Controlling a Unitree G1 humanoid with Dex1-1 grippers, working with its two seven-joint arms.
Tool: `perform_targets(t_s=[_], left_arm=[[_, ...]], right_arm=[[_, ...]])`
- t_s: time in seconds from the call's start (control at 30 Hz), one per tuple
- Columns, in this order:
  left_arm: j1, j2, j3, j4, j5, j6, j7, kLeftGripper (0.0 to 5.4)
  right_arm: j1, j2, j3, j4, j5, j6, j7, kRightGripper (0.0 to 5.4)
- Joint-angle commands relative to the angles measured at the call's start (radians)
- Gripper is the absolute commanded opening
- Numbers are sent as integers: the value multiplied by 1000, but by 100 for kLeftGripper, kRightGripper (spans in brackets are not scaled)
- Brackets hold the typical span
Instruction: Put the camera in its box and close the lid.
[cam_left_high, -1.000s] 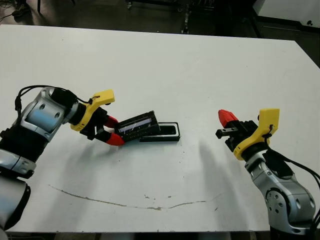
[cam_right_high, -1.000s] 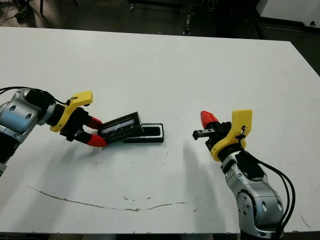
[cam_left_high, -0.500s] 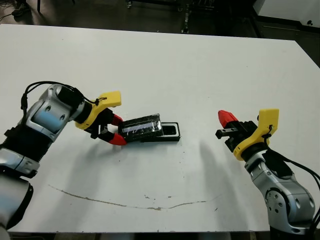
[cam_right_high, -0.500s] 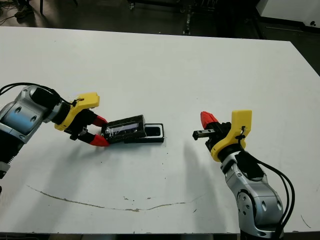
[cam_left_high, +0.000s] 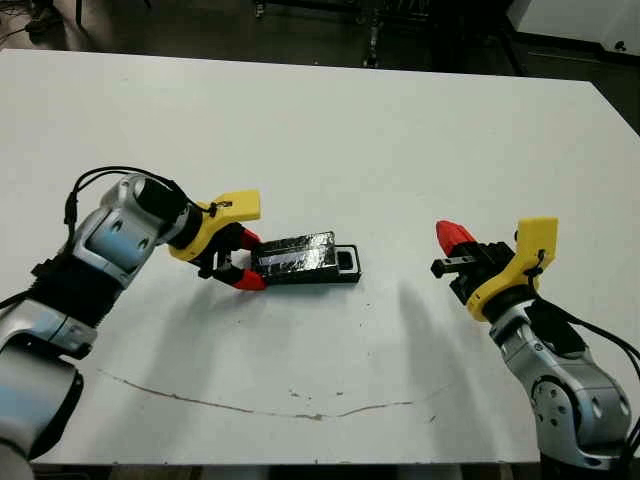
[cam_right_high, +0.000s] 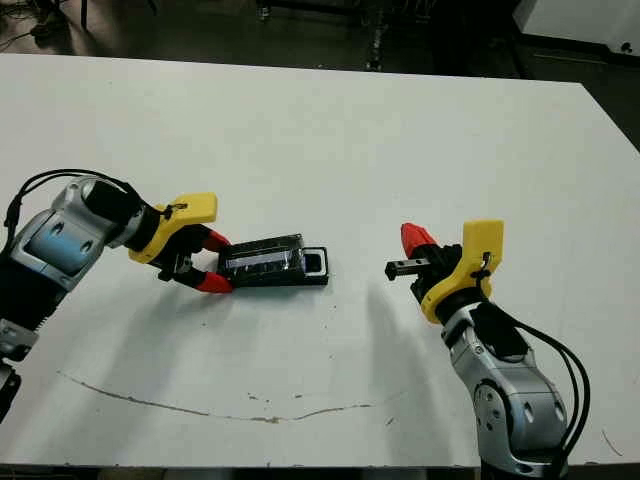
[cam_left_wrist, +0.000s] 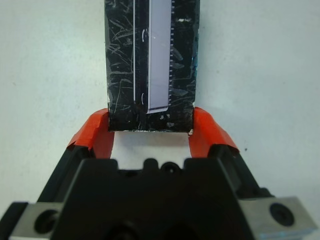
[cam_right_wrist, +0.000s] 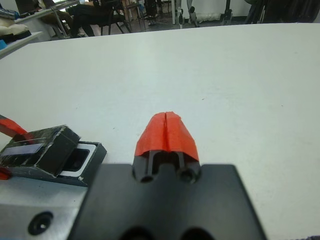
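Note:
My left gripper (cam_left_high: 246, 261) is shut on the near end of the lid (cam_left_high: 296, 254), a glossy black piece with a pale strip (cam_left_wrist: 159, 60). Its red fingertips (cam_left_wrist: 96, 134) press on the lid's two long sides. The lid lies almost flat over the box (cam_left_high: 346, 264), and only the box's right end sticks out from under it. That end also shows in the right wrist view, where the box (cam_right_wrist: 84, 161) sits under the lid (cam_right_wrist: 42, 147). The camera is hidden under the lid. My right gripper (cam_left_high: 453, 236) is shut and holds nothing, hovering well to the right of the box.
A long thin brown mark (cam_left_high: 250, 405) runs across the white table (cam_left_high: 330, 130) near its front edge. Beyond the table's far edge stand chairs (cam_right_wrist: 107, 12) and dark equipment.
My left gripper has moved right with the lid and turned it more in line with the box. The right arm has not moved.

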Motion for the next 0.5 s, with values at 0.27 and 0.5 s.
perform_targets(t_s=[0.27,0.5], left_arm=[[4,-67,-27,85,-4,5,-42,316],[-19,-102,-45,105,1,27,-64,316]], right_arm=[[17,-11,-7,-4,4,15,-4,0],[17,-12,-7,-8,12,27,-11,0]])
